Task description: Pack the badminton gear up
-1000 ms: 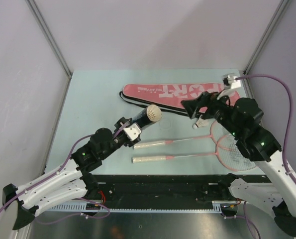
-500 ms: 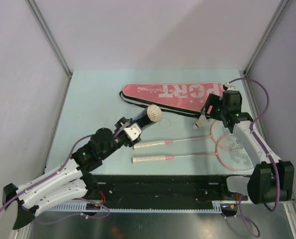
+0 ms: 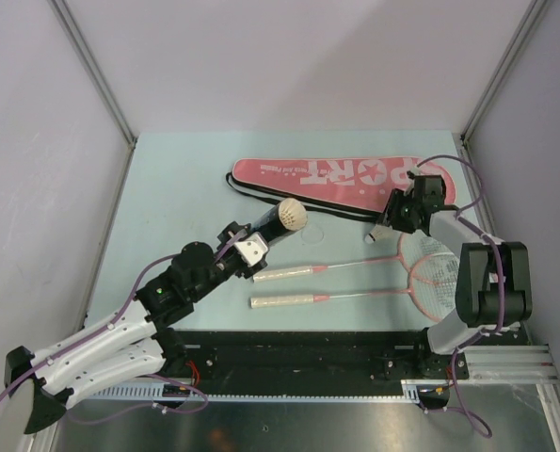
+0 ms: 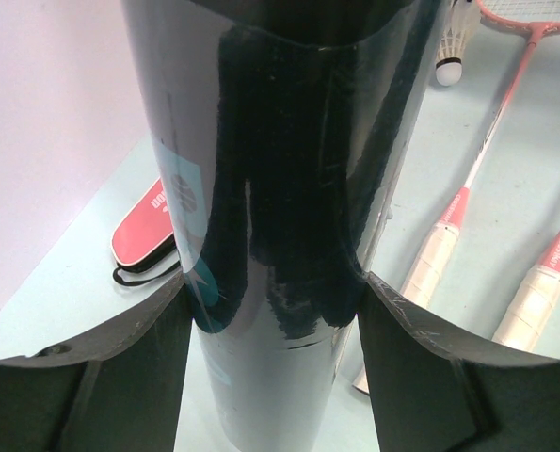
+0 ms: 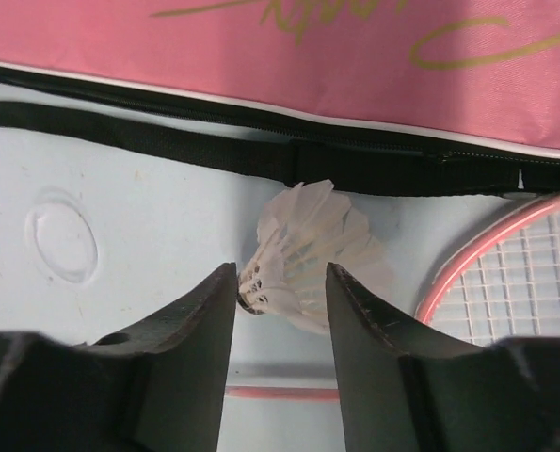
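My left gripper (image 3: 245, 247) is shut on the black tube (image 3: 265, 229), held tilted above the table, with a white shuttlecock (image 3: 291, 215) showing at its far end. In the left wrist view the tube (image 4: 289, 188) fills the gap between the jaws. My right gripper (image 5: 281, 278) is low at the table, open, its jaws on either side of a white feather shuttlecock (image 5: 308, 250); the left finger hides its cork in the right wrist view. Two pink rackets (image 3: 355, 266) (image 3: 355, 298) lie side by side. The pink bag (image 3: 327, 177) lies behind them.
The bag's black strap (image 5: 167, 132) runs just beyond the shuttlecock. A racket head (image 5: 515, 273) lies right of the right gripper. The right arm's cable (image 3: 458, 169) loops over the bag's end. Side walls enclose the table (image 3: 167, 188).
The right arm has folded down and its gripper has dropped to the table at the shuttlecock, jaws narrowing around it. The left arm and tube have not moved.
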Controlling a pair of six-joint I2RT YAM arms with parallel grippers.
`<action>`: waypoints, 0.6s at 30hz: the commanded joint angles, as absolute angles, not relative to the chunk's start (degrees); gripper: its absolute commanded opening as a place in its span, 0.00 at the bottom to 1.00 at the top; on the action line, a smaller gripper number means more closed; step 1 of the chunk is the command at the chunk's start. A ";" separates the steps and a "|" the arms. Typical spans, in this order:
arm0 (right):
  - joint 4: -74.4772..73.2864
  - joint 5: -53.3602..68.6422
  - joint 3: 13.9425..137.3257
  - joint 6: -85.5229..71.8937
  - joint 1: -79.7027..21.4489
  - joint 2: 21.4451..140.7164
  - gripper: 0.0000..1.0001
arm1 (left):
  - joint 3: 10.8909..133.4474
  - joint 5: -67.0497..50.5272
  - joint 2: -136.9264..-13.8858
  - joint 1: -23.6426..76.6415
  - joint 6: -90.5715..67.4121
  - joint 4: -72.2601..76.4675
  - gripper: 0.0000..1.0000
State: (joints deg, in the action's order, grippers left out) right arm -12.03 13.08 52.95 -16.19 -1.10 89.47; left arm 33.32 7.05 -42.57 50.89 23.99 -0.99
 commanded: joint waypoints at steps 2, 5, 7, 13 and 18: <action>-8.96 16.87 53.79 -15.21 -1.67 92.37 0.39 | 35.95 6.24 -42.27 51.42 23.91 3.78 0.15; -9.93 14.77 53.79 -14.94 -3.34 89.92 0.17 | 35.95 6.15 -42.54 51.42 23.91 3.69 0.15; -10.72 13.45 53.79 -15.03 -4.21 87.20 0.00 | 35.95 6.15 -42.54 51.42 23.91 3.69 0.15; -14.93 15.10 55.89 -19.59 -4.92 72.18 0.00 | 35.95 6.24 -42.80 51.42 23.99 3.69 0.16; -15.74 16.71 60.19 -20.66 -14.57 57.26 0.00 | 35.95 6.42 -43.07 51.42 24.08 3.69 0.16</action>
